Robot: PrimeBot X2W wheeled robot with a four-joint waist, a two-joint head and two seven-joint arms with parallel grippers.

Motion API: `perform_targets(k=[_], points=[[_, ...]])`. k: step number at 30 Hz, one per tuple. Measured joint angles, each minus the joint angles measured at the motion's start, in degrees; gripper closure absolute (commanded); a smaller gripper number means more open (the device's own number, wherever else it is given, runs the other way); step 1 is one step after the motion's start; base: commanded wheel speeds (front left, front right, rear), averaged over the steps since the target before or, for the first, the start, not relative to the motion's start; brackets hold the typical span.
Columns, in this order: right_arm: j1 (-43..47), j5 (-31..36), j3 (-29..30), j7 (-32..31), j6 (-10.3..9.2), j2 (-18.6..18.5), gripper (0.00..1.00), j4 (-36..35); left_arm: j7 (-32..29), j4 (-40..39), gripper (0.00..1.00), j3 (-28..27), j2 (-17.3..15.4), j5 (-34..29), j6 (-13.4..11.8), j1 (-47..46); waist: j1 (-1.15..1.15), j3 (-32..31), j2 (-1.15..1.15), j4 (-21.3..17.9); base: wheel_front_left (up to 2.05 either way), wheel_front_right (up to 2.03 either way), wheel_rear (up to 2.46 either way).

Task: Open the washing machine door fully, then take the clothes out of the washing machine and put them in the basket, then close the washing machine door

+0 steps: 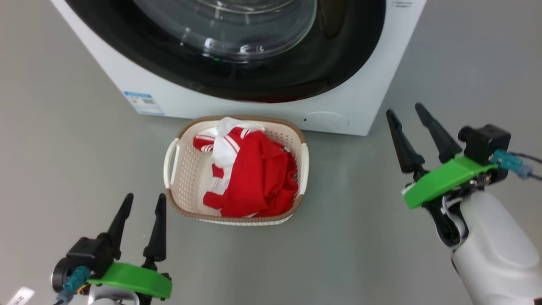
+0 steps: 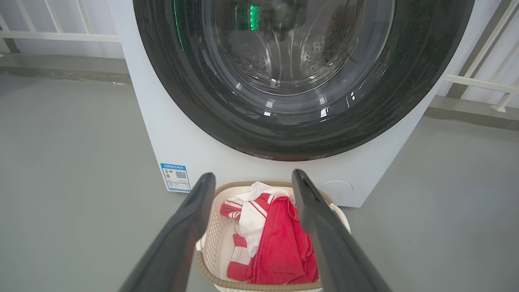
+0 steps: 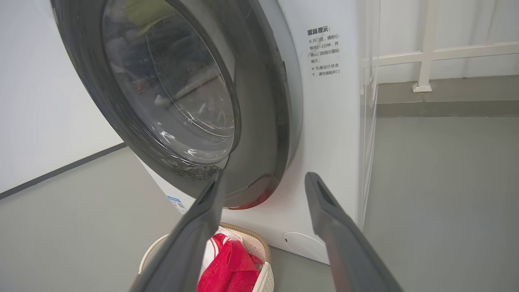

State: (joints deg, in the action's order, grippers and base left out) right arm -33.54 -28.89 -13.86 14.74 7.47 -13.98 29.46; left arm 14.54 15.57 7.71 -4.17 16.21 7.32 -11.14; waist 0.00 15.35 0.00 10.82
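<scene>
- As framed from the head, shows clothes (image 1: 254,173) heaped in basket (image 1: 243,119) before washing machine (image 1: 338,106).
- Shows left gripper (image 1: 145,197), right gripper (image 1: 404,109) spread, empty.
- From left wrist, adds drum (image 2: 324,56) behind washing machine door (image 2: 202,101).

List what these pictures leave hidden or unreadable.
Top of the washing machine door: cut off by the head view's upper edge.
Floor of the basket: covered by the clothes, head view.
Print on the blue label: too small, left wrist view.
The drum: blurred behind reflections, left wrist view.

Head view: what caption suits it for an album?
Red fabric clothes in the cream perforated plastic basket before the white washing machine; left tool and right tool open.
</scene>
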Motion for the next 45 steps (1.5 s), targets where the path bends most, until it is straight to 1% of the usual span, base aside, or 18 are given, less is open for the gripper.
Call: perform_targets(k=[5,12,25,36,45], points=[[4.8,0.0,0.7,0.0,0.00,-0.1,0.00,-0.9,0.0,0.8,0.00,-0.6,-1.1,0.0,0.0,1.1,0.00,-2.1,0.00,-2.1,0.00,0.00,0.00],[10.1,0.1,1.8,0.0,0.00,-0.4,0.00,-1.6,0.0,1.0,0.00,-1.5,-1.6,0.0,0.0,1.6,0.00,-4.4,0.00,-5.0,0.00,0.00,0.00],[16.8,0.6,5.1,0.0,0.00,-0.7,0.00,-3.8,0.0,1.2,0.00,-2.3,-2.8,0.6,0.0,4.0,0.00,-7.3,0.00,-9.4,0.00,0.00,0.00],[20.9,0.7,7.4,0.0,0.00,-0.7,0.00,-4.4,0.0,1.3,0.00,-3.6,-2.8,0.1,0.0,5.9,0.00,-9.5,0.00,-11.3,0.00,0.00,0.00],[22.0,1.2,8.0,0.0,0.00,-0.2,0.00,-4.8,0.0,1.3,0.00,-3.8,-2.8,-0.4,0.0,6.2,0.00,-9.7,0.00,-11.6,0.00,0.00,0.00]])
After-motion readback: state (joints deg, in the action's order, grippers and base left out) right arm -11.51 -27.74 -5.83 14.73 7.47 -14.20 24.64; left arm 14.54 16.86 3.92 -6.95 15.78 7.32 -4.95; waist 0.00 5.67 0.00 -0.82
